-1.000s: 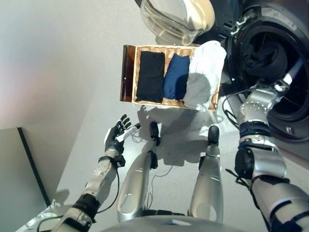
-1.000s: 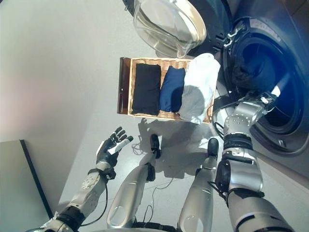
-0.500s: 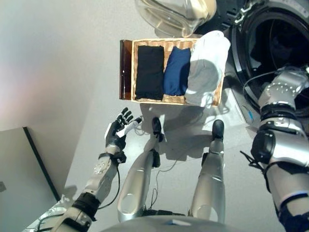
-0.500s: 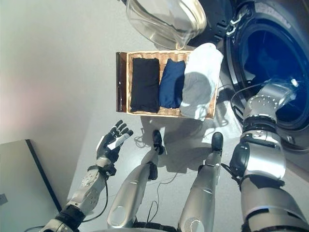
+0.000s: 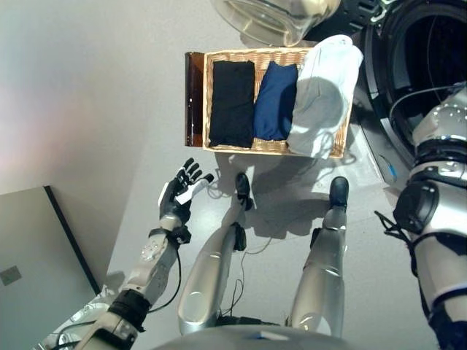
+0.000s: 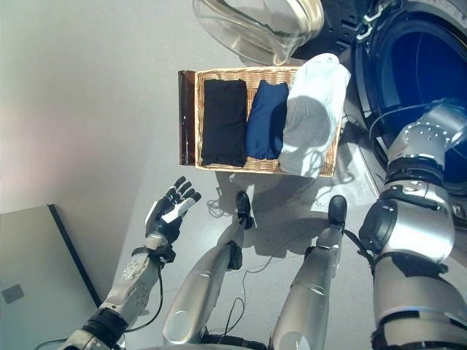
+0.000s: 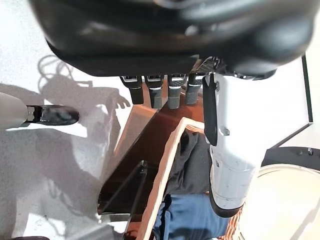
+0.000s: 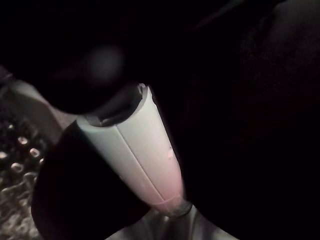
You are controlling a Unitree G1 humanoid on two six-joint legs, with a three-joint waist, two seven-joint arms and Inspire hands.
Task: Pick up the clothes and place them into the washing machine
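Observation:
A wicker basket (image 5: 202,102) on the floor holds three folded clothes side by side: a black one (image 5: 232,102), a blue one (image 5: 276,100) and a white one (image 5: 323,95) that hangs over the rim. My left hand (image 5: 181,193) floats open and empty, below and to the left of the basket. My right arm reaches into the washing machine's drum (image 6: 430,65), so the eye views do not show that hand. In the right wrist view only the right hand's white-covered thumb (image 8: 140,155) stands out against darkness, beside the perforated drum wall (image 8: 15,165).
The washer's round glass door (image 6: 255,25) hangs open above the basket's far edge. A grey panel (image 5: 36,248) lies on the floor at lower left. Pale floor surrounds the basket on its left side.
The camera has shifted, so the whole scene sits differently. My right arm has gone further into the drum. The left hand and the clothes in the basket have not changed.

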